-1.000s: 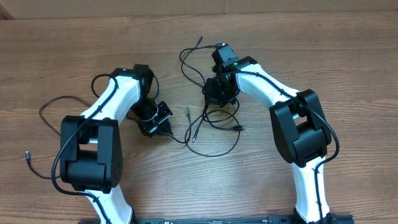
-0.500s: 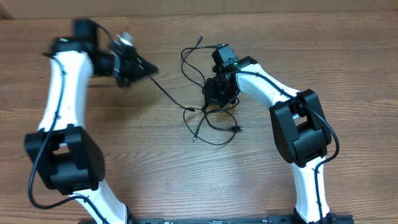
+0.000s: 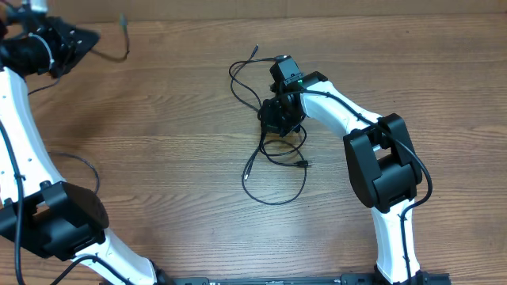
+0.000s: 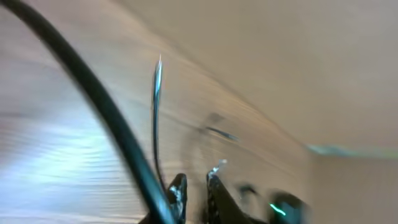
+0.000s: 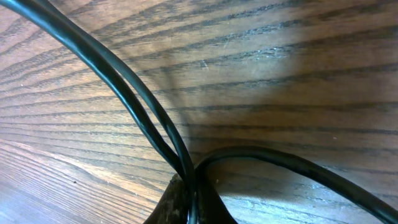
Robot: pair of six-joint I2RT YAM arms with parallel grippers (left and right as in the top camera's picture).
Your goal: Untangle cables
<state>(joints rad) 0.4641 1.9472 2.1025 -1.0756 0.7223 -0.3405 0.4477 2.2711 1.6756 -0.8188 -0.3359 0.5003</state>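
Observation:
A tangle of thin black cables (image 3: 273, 162) lies at the table's middle, with one loop (image 3: 236, 75) reaching toward the far edge. My right gripper (image 3: 279, 119) presses down on the tangle's top; in the right wrist view it (image 5: 193, 199) is shut on cable strands (image 5: 143, 106) at the wood. My left gripper (image 3: 89, 38) is raised at the far left corner. One separate cable (image 3: 125, 47) curls from it, plug end up. In the blurred left wrist view that gripper (image 4: 194, 186) shows a narrow gap, and the thin cable (image 4: 155, 118) rises beside its left finger.
The wooden table (image 3: 174, 158) ends at a beige wall (image 3: 396, 8) along the far side. The left arm's elbow block (image 3: 55, 222) sits at the near left. The right arm's elbow block (image 3: 384, 166) stands right of the tangle.
My left arm swung fast from the middle to the far left corner, dragging one cable out of the tangle, and its jaws have parted slightly. The right gripper stayed shut on the tangle.

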